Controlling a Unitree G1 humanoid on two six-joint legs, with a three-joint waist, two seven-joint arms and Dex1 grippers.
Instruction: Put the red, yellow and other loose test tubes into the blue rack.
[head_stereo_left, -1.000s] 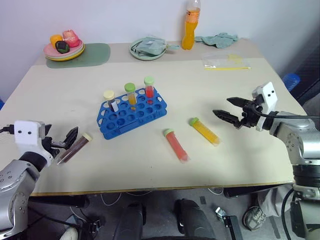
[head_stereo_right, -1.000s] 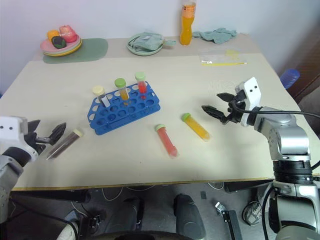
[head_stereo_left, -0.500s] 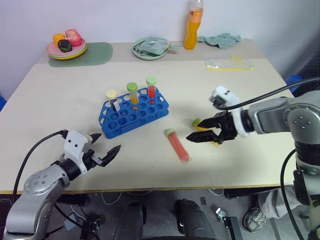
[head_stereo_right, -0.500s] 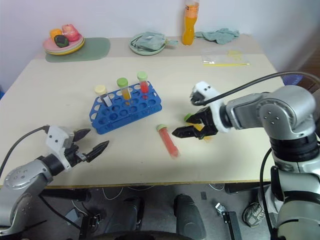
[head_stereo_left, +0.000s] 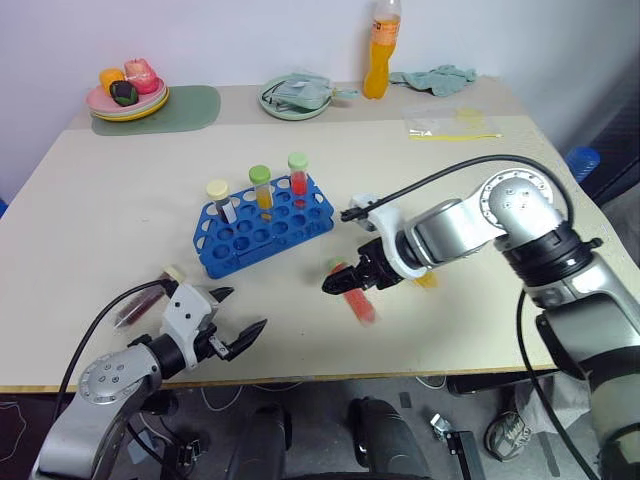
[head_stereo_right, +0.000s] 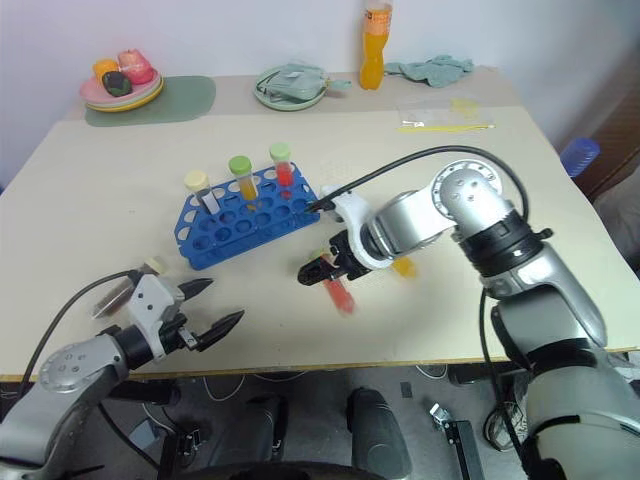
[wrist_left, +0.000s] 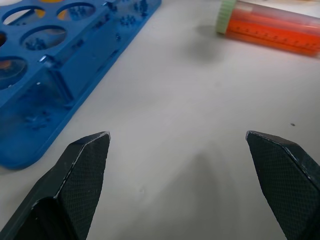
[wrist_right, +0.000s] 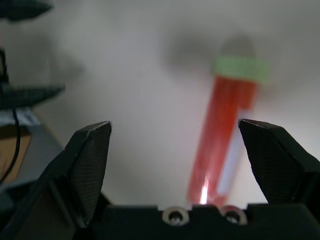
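Observation:
The blue rack (head_stereo_left: 265, 228) stands left of the table's centre with three capped tubes upright in its back row. A red test tube (head_stereo_left: 358, 302) with a green cap lies to its right. My right gripper (head_stereo_left: 340, 279) hovers open just over the tube's cap end, and in the right wrist view the red tube (wrist_right: 225, 125) lies ahead between the spread fingers. A yellow test tube (head_stereo_right: 405, 267) lies mostly hidden behind my right arm. The dark brown tube (head_stereo_left: 138, 303) lies at the front left. My left gripper (head_stereo_left: 243, 310) is open and empty to its right, low over the table.
Along the back edge stand an orange drink bottle (head_stereo_left: 382, 50), a plate of fruit (head_stereo_left: 128, 95) on a green mat (head_stereo_left: 195, 105), a green dish with cloth (head_stereo_left: 298, 97), a teal cloth (head_stereo_left: 440, 78) and a clear bag (head_stereo_left: 455, 125).
My right gripper has swung left from the table's right side, past the yellow tube, to over the red tube. My left gripper has moved right, away from the brown tube. Both stayed open.

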